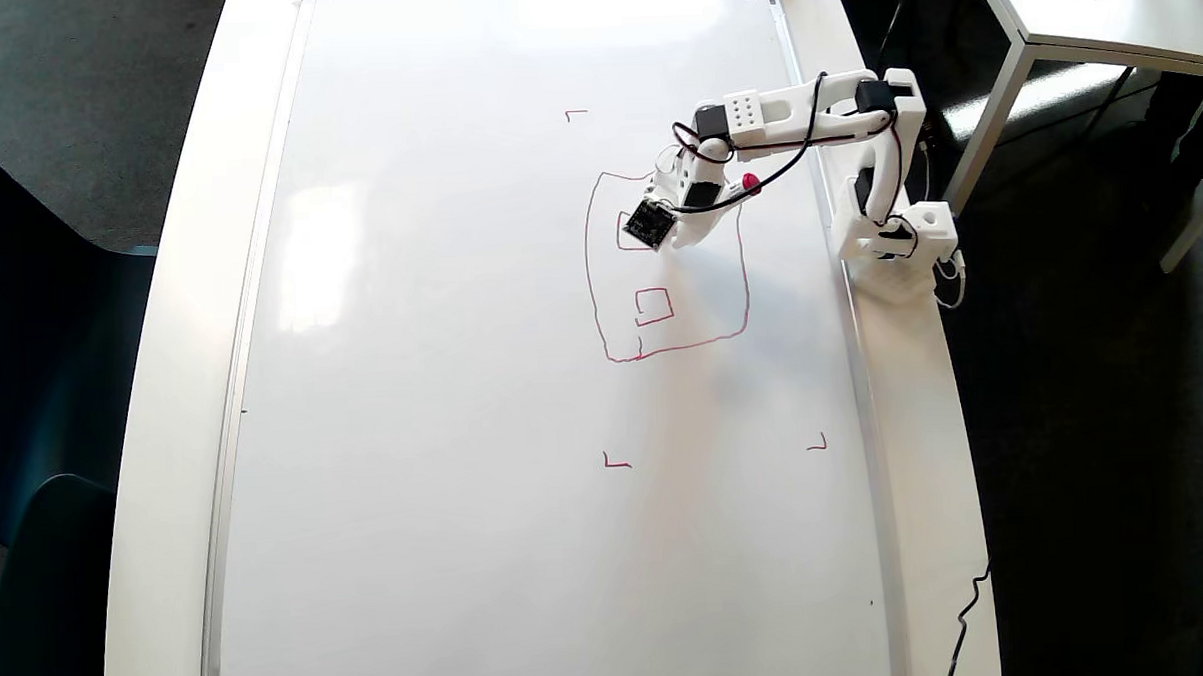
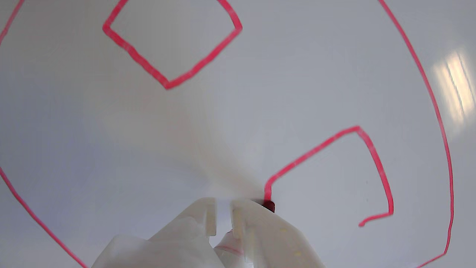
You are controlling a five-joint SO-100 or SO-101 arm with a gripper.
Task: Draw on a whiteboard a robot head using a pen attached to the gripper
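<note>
— Overhead view first: where was the whiteboard (image 1: 463,383)?

— It lay flat on the white worktop (image 1: 927,487) and covered nearly all of it, with small red corner ticks (image 1: 617,463) marked on its surface. The arm's base (image 1: 898,236) stood at the board's right edge in that view, and the arm reached leftward over the panel.

— And the robot head (image 1: 662,348)?

— A thin red rounded-square outline sat in the right half of the board. One small nearly closed square (image 1: 653,306) lay inside it, lower down, and a second small square (image 2: 331,175) was only partly drawn, its outline not closed, in the wrist view.

— The claw (image 1: 670,231)?

— It hung over the upper part of the outline, with a small black square module (image 1: 649,223) on it. The wrist view showed the claw (image 2: 223,216) with its white fingers (image 2: 253,223) close together, a narrow slot between them, clamped on the pen (image 2: 227,248) — only a sliver of barrel showed. The pen's dark tip met the board at the end of the unfinished square's line. From above, the pen's red end (image 1: 750,183) stuck out toward the right.

— Anything else around?

— Another white desk (image 1: 1081,21) at the top right, and dark chairs (image 1: 39,558) on the left.
</note>
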